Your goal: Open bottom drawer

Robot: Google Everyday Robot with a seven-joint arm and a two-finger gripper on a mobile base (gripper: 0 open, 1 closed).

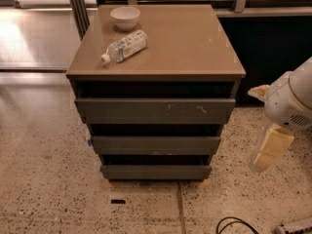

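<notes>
Cabinet top [195, 43]: one bowl [125, 17], one bottle [124, 46]; gripper [263, 126] right of middle drawer
</notes>
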